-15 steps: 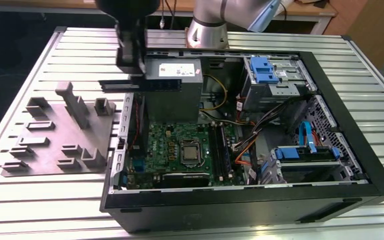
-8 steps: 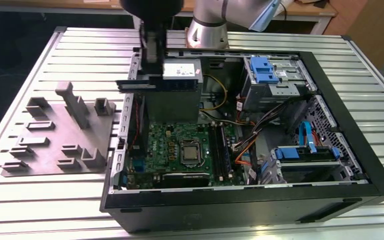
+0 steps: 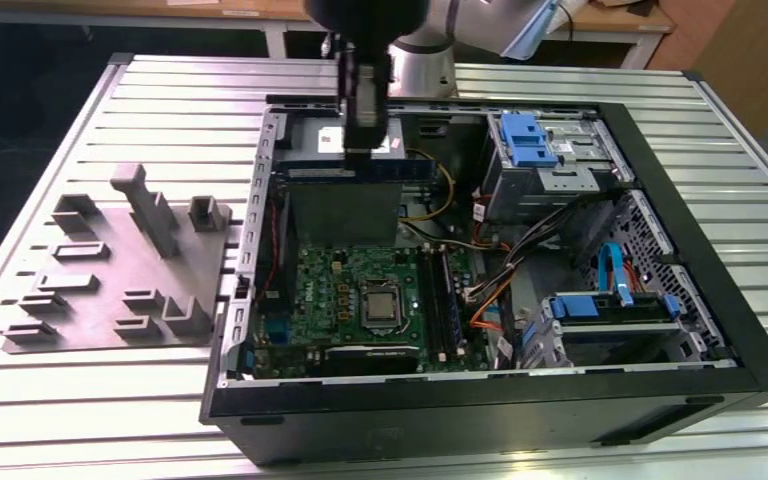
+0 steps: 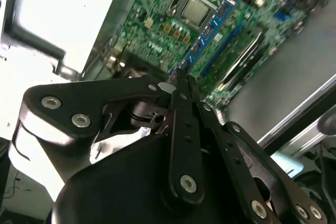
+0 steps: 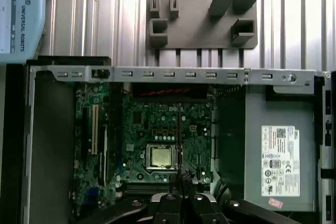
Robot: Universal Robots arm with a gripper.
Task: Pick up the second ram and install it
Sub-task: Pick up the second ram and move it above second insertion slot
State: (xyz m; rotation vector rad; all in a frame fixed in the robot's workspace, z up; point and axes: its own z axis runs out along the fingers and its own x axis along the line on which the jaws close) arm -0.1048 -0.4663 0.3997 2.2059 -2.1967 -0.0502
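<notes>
Your claw was clenched on the memory stick. The stick hung level right under the fingertips, over the far end of the open computer case.

The arm is seen at the upper middle of the exterior view, the gripper pointed straight down. Its fingers are drawn together and clamped on the second ram.

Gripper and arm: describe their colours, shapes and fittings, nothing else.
The gripper is matte black, built of flat linkage bars with round silver fasteners that narrow to slim fingers. The arm above it is silver-grey tubing with a pale blue joint cap.
</notes>
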